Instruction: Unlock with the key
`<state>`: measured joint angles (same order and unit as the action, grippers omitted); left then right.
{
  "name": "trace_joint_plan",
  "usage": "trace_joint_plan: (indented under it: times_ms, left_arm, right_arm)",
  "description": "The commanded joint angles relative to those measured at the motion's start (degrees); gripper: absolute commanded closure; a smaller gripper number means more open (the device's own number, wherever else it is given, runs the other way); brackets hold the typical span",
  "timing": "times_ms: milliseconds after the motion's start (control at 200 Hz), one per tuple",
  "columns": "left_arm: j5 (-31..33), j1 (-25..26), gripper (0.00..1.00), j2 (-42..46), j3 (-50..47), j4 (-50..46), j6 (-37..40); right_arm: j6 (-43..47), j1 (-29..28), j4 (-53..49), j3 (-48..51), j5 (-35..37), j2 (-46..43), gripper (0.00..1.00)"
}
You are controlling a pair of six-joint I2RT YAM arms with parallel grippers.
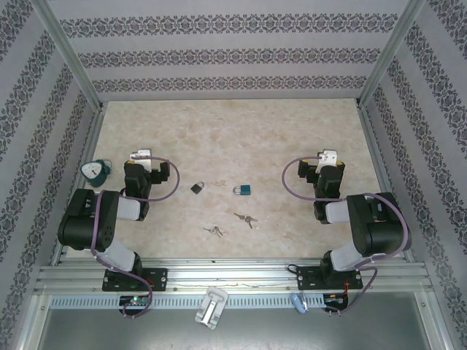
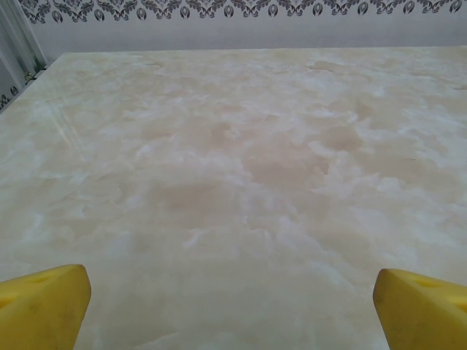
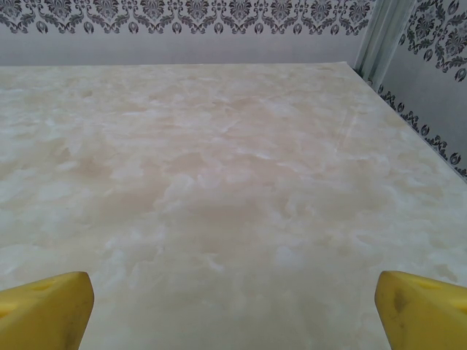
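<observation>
Keys [image 1: 246,218] near blue padlock [image 1: 243,190], seemingly apart, teeth unreadable

Your top camera looks from high above the near edge, down and forward over the whole table [image 1: 233,131]. Each wrist camera sits low and close to the table, facing along it to the patterned back wall [image 2: 292,29]. All three views share this table and the back wall.

Left arm [image 1: 95,219], right arm [image 1: 372,227] were black with grey links; purple cables [image 1: 285,179] looped at wrists; fingertips [image 2: 44,310] were yellow wedges.
</observation>
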<state>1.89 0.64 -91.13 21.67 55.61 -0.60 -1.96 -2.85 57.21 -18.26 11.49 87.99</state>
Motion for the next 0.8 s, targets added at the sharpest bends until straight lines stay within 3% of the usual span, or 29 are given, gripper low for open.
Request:
trace_joint_plan:
  times_ms: [0,455,515,580,610,660,794]
  left_arm:
    - [-0.7,-0.4,0.01,0.1,0.4,-1.1,0.6]
    - [-0.1,-0.4,0.01,0.1,0.4,-1.2,0.3]
    - [0.1,-0.4,0.01,0.6,0.4,-1.2,0.3]
    - [0.1,-0.4,0.01,3.2,1.3,-5.0,0.3]
    - [0.4,-0.4,0.01,4.6,2.3,-8.2,0.3]
    - [1.5,-0.3,0.01,6.9,4.0,-13.4,0.1]
    - [7.0,-0.1,0.01,13.3,7.8,-24.5,-3.0]
  right_arm:
    - [-0.6,-0.1,1.1,-1.1,0.2,0.3,0.02]
    - [-0.6,-0.1,1.1,-1.1,0.2,0.3,0.02]
    - [-1.1,-0.5,-0.6,-1.1,3.0,-1.1,0.02]
    - [0.4,-0.8,-1.7,-1.1,0.8,-2.9,0.02]
    - [1.2,-2.0,-1.8,-1.1,3.2,-3.4,0.02]
    - [2.0,-3.6,-5.9,-3.1,7.4,-6.2,0.02]
    - [2.0,-6.0,-21.2,-8.4,8.5,-14.5,0.02]
